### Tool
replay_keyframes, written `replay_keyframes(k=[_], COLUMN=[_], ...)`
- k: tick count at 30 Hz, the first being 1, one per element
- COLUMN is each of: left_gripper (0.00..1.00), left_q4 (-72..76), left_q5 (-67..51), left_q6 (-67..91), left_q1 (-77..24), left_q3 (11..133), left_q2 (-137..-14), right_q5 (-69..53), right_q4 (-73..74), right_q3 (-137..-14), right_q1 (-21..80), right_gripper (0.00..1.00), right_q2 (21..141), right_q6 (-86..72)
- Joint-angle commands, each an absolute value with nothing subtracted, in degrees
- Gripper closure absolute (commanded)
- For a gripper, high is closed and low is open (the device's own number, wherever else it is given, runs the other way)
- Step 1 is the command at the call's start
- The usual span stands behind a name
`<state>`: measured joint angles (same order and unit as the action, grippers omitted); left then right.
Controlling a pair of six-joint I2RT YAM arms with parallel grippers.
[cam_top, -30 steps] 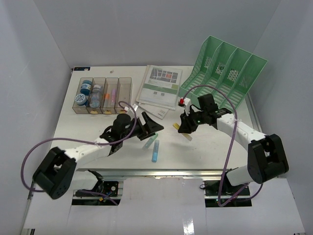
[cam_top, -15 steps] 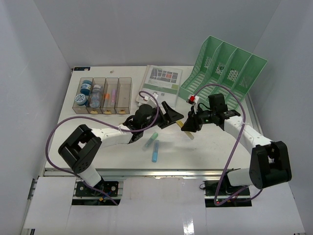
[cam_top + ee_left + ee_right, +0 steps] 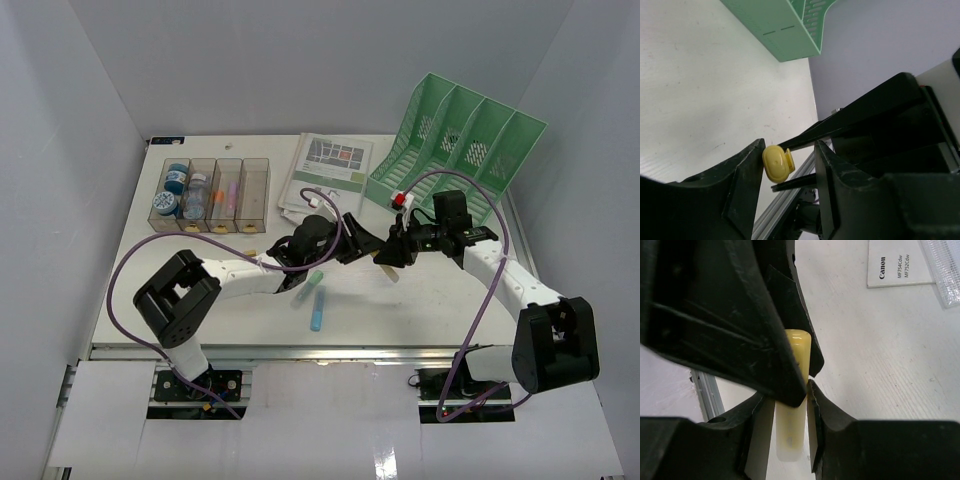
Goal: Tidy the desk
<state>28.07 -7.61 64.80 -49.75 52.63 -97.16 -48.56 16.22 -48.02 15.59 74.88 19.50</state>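
Yellow plastic sat at the middle of the scene: a yellow marker (image 3: 790, 440) was pinched crosswise in the right gripper (image 3: 392, 250), whose two fingers pressed flat against its barrel on both sides. The left gripper (image 3: 789, 146) reached in from 9 o'clock and bracketed the marker's capped end. Its jaws stood partly apart; in the left wrist view the cap touched one finger, while a narrow gap showed before the other, so it had no firm hold. Both grippers met a little right of centre, above the desk (image 3: 420, 310), the white tabletop that filled the overhead view, with a metal rail along its edge at 6 o'clock. The marker's lower end did not touch the surface.

On the desk, a green file rack (image 3: 460, 140) with four slots leaned at 2 o'clock. A clear tray (image 3: 256, 185) of four compartments stood at 10 o'clock, with small items in three of them; the fourth looked bare. Printed booklets (image 3: 325, 175) lay overlapped at 12 o'clock, just beside the rack. Toward 6 o'clock from the left gripper, a green pen (image 3: 308, 288) and a blue pen (image 3: 317, 308) lay close together on the bare surface, apart from both arms.
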Motion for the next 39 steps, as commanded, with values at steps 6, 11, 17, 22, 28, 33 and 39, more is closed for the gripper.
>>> replay_keyframes(k=[6, 11, 17, 22, 28, 33, 39], left_gripper=[0.63, 0.76, 0.82, 0.84, 0.84, 0.83, 0.82], left_q4=[25.28, 23.79, 21.20, 16.74, -5.82, -26.35, -32.43], left_q5=[-6.39, -6.66, -7.17, -13.27, -15.47, -11.00, -4.21], left_q6=[63.05, 60.92, 57.64, 54.08, 41.32, 26.71, 21.17], left_q1=[-50.98, -50.98, -49.62, -42.35, -27.11, -13.80, -3.11], left_q3=[55.28, 55.37, 55.44, 53.22, 60.48, 75.25, 86.85], left_q2=[-96.74, -96.11, -94.74, -91.64, -85.04, -88.20, -95.20], right_q5=[-48.65, -48.41, -48.32, -48.76, -51.64, -51.08, -50.61], right_q4=[13.99, 14.13, 14.58, 16.40, 17.99, 18.62, 18.63], right_q3=[-47.54, -47.46, -46.93, -47.37, -46.55, -46.75, -46.57], right_q1=[14.66, 14.26, 13.72, 11.70, 8.76, 8.26, 8.26], right_gripper=[0.91, 0.59, 0.16, 0.10, 0.09, 0.09, 0.09], right_q2=[73.12, 72.90, 71.74, 69.80, 66.10, 65.65, 65.86], right_q6=[19.15, 19.60, 21.08, 23.34, 26.81, 27.49, 27.86])
